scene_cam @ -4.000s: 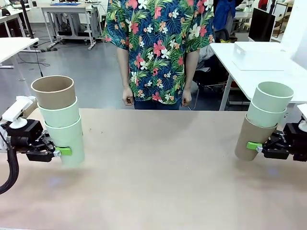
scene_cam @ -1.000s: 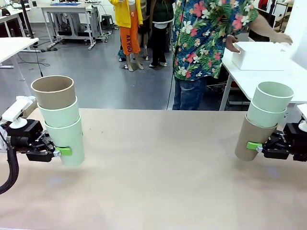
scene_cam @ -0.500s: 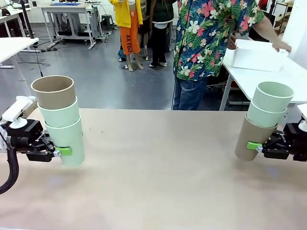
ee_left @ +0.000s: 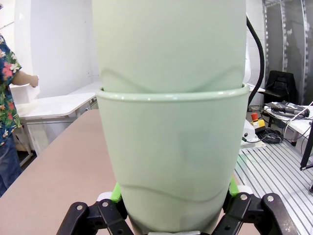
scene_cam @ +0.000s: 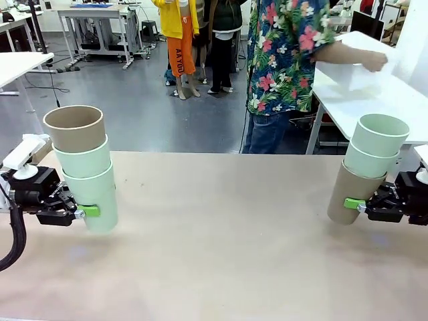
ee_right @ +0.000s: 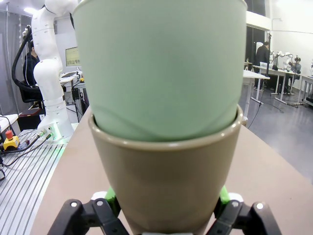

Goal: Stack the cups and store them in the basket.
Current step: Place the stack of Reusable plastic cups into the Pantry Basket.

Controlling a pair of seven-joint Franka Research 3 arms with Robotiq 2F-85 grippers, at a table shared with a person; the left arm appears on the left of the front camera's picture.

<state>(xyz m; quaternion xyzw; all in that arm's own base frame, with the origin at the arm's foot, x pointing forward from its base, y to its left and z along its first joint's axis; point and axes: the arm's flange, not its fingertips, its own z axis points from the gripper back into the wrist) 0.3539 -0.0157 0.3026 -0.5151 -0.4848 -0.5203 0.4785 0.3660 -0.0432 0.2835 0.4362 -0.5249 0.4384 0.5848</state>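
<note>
Now the person (scene_cam: 284, 53) has lifted the basket (scene_cam: 349, 72); cups (scene_cam: 85, 170) unmoved.

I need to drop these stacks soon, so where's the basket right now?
In the front view the basket is at the far right, held by the person's hand over the white side table.

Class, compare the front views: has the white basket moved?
Yes. The person has lifted the basket up and slightly left, off the white side table.

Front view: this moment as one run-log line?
left gripper: shut on left stack, mint-mint-tan bottom-up | right gripper: shut on right stack, tan-mint-mint, tilted | basket: held by person at side table
</note>
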